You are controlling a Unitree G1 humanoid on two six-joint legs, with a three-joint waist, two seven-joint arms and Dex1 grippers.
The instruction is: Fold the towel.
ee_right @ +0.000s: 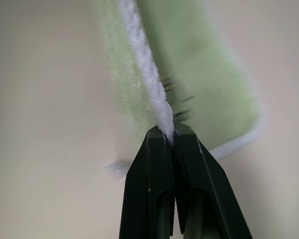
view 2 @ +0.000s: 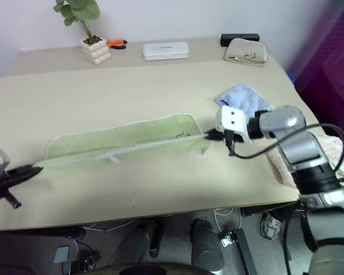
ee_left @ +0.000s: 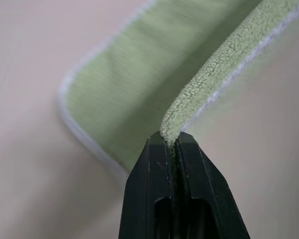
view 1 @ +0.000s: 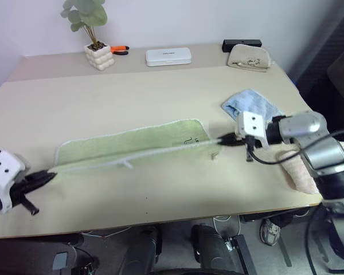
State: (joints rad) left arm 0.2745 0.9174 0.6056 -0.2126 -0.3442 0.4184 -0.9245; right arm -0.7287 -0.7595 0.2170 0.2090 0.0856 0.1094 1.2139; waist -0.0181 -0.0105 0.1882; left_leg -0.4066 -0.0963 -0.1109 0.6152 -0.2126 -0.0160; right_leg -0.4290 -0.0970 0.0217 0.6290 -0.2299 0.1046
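The light green towel (view 1: 132,144) with white edging lies stretched across the middle of the tan table (view 1: 132,91). Its far half rests flat, while its near long edge is pulled taut between my two grippers. My left gripper (view 1: 50,175) is shut on the towel's left corner near the table's front left edge. My right gripper (view 1: 222,139) is shut on the right corner. In the wrist views the black fingers (ee_left: 154,169) pinch green terry cloth (ee_left: 214,69), and the other pair (ee_right: 157,164) pinches the white edging (ee_right: 144,69). A small white loop tab (view 1: 126,165) hangs from the taut edge.
A light blue towel (view 1: 252,104) lies just behind my right gripper, and a pale pink towel (view 1: 301,169) sits at the right front edge. Along the back stand a potted plant (view 1: 94,34), an orange tool (view 1: 120,49), a white case (view 1: 168,56), a beige pouch (view 1: 249,57) and a black box (view 1: 241,43).
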